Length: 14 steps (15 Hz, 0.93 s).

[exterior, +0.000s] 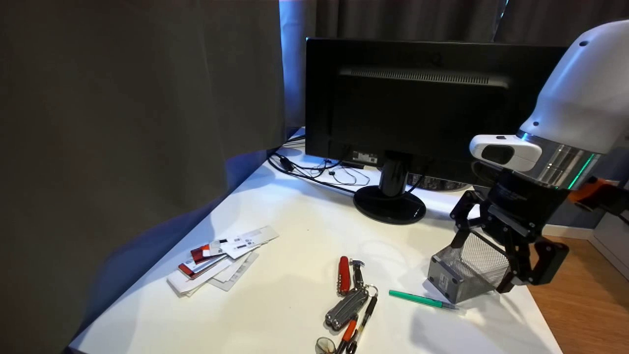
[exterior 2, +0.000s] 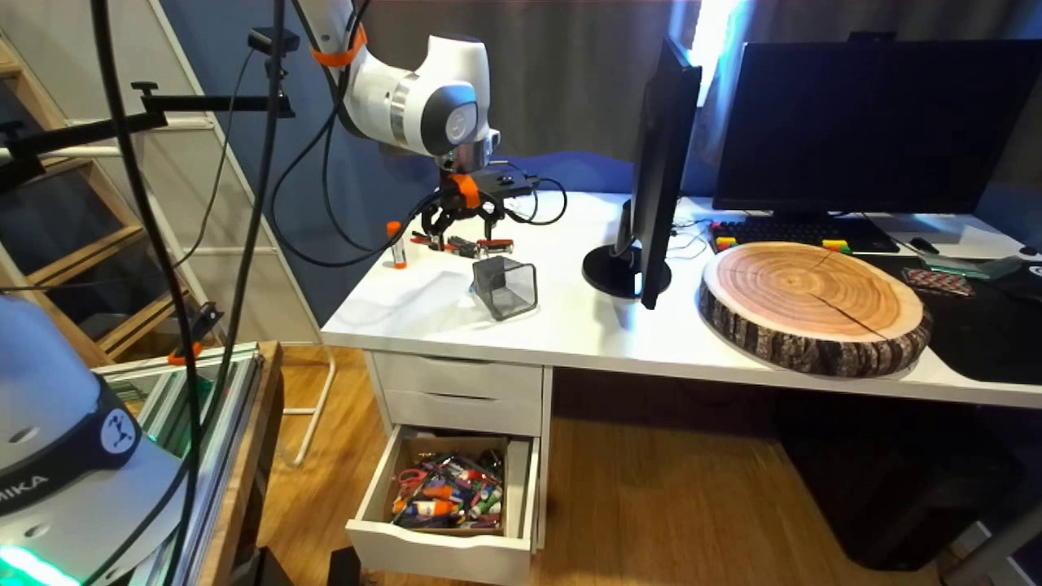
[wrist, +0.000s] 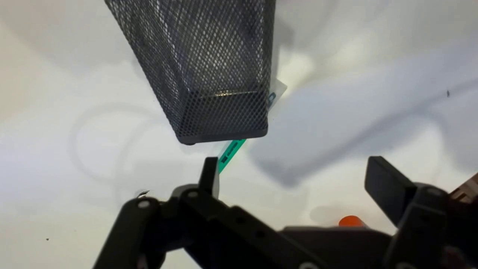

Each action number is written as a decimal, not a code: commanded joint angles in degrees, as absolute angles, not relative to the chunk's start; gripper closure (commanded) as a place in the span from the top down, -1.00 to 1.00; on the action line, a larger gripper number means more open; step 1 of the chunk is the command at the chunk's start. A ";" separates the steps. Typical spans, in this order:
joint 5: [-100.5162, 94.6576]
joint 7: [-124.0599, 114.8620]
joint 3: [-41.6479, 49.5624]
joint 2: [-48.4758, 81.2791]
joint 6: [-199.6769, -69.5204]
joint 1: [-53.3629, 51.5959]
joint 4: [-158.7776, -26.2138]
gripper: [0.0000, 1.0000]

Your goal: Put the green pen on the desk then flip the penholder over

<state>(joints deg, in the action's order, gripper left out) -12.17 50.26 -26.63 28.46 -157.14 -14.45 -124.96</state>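
A thin green pen (exterior: 415, 298) lies flat on the white counter (exterior: 295, 295), set in from the front edge that runs above the drawers (exterior 2: 456, 378); that half of the task looks done. Just past it, nearer that same edge, the dark mesh penholder (exterior: 467, 275) lies on its side, base turned roughly toward the pen, open mouth more toward the front edge. Neither upright nor upside down, it suggests a flip half done at best; what is left, by my judgement, is to stand it on its mouth. Close by hangs the pincer (wrist: 294, 168), its two fingers (wrist: 390, 186) spread well apart in the wrist view, gripping nothing, the penholder beyond the fingertips rather than between them. Some things are hard to see. Nearest, in an exterior view, a cluster of small tools (exterior: 347, 310) is partly cut off and the counter's short edge falls out of frame. In the wrist view the penholder covers the pen's middle, one end of the pen runs behind a finger, and the penholder's mouth is cropped away. In an exterior view the pen is all but lost behind the penholder (exterior 2: 501, 285). Whether pen and penholder touch, or whether any finger touches the mesh, cannot be told. Farthest, a black monitor (exterior: 432, 113) blocks part of the counter's far end.
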 commanded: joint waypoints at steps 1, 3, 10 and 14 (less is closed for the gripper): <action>-14.38 50.70 -24.91 30.72 -156.92 -16.40 -121.57 1.00; -15.15 50.38 -24.01 31.83 -156.24 -17.30 -120.05 1.00; -17.11 50.29 -21.36 36.42 -153.94 -19.81 -114.42 1.00; -18.26 50.30 -20.37 38.45 -152.04 -20.44 -111.98 1.00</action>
<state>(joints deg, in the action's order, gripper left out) -16.23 50.40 -21.63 36.34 -154.60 -19.06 -115.38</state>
